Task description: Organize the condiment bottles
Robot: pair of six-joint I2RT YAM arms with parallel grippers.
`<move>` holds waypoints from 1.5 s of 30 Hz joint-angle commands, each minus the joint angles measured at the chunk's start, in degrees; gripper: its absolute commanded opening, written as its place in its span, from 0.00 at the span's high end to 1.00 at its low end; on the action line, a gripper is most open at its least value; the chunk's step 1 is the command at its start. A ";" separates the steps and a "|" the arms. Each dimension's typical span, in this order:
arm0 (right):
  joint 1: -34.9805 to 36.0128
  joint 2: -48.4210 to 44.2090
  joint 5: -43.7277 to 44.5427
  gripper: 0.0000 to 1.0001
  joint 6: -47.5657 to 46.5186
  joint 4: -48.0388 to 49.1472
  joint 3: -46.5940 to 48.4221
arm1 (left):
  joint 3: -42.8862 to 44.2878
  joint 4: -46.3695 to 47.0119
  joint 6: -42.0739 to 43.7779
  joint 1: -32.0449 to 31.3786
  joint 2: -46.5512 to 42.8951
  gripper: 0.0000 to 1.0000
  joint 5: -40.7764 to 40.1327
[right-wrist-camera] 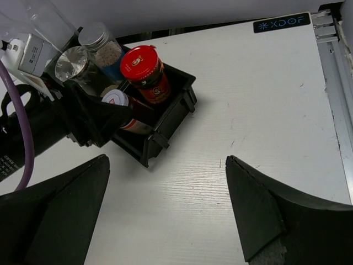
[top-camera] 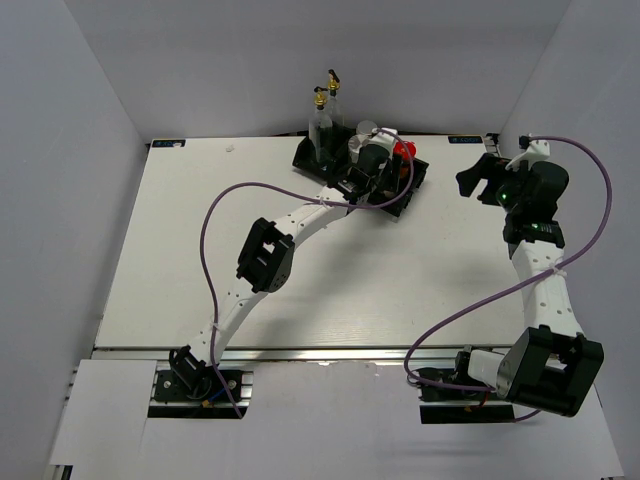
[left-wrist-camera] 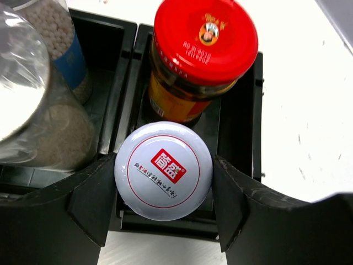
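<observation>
Up close, left fingers [left-wrist-camera: 88, 204] pinch a white-lidded jar [left-wrist-camera: 163, 171] hidden from overhead.

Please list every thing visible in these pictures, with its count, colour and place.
tall bottles: two, clear with gold tops, tray's left end.
silver-lidded jars: two, clear, in tray beside the bottles.
red-capped jar: one, dark, tray's right end.
white-lidded jar: one, white lid, next to red-capped jar.
tray: one, black, table's far side.
table: one, white.
cables: two, purple, above table.
left gripper: black, shut on white-lidded jar.
right gripper: black, open, above table's right side.
</observation>
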 commanded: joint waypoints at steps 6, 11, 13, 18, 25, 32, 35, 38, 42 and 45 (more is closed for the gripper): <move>-0.01 0.85 -2.48 0.11 1.48 3.09 0.44 | 3.38 6.71 -1.78 0.33 -2.34 0.64 -2.71; -0.01 2.00 -2.66 0.11 1.83 2.74 0.62 | 3.29 6.62 -0.12 -0.19 -2.95 0.30 -2.36; -0.01 2.35 -2.66 0.11 1.83 2.39 0.88 | 3.29 6.54 0.50 -0.63 -3.13 0.29 -2.97; -0.01 2.79 -2.66 0.11 1.56 2.12 1.06 | 2.42 5.92 0.41 -1.34 -4.27 0.08 -2.98; -0.01 3.93 -3.89 0.11 1.21 -0.07 2.72 | 1.97 5.57 0.33 -1.86 -6.38 0.02 -2.63; -0.01 1.92 -0.21 0.11 0.51 -3.76 4.48 | 2.06 0.49 2.95 -3.18 -13.74 0.02 -2.45; -0.01 0.34 2.70 0.11 0.60 -4.29 3.87 | -7.02 -5.41 2.97 -4.15 -23.72 0.02 -2.11; -0.01 -0.90 4.72 0.10 0.86 -3.68 2.82 | -29.46 -6.91 0.34 -4.06 -39.78 0.02 -4.63; -0.01 -0.99 8.50 0.11 2.44 -3.15 2.28 | -63.36 1.51 -7.39 0.49 -62.89 0.02 -13.96; -0.01 -0.73 9.64 0.11 2.97 -4.64 3.08 | -81.36 1.79 -16.71 15.06 -76.90 0.02 -9.67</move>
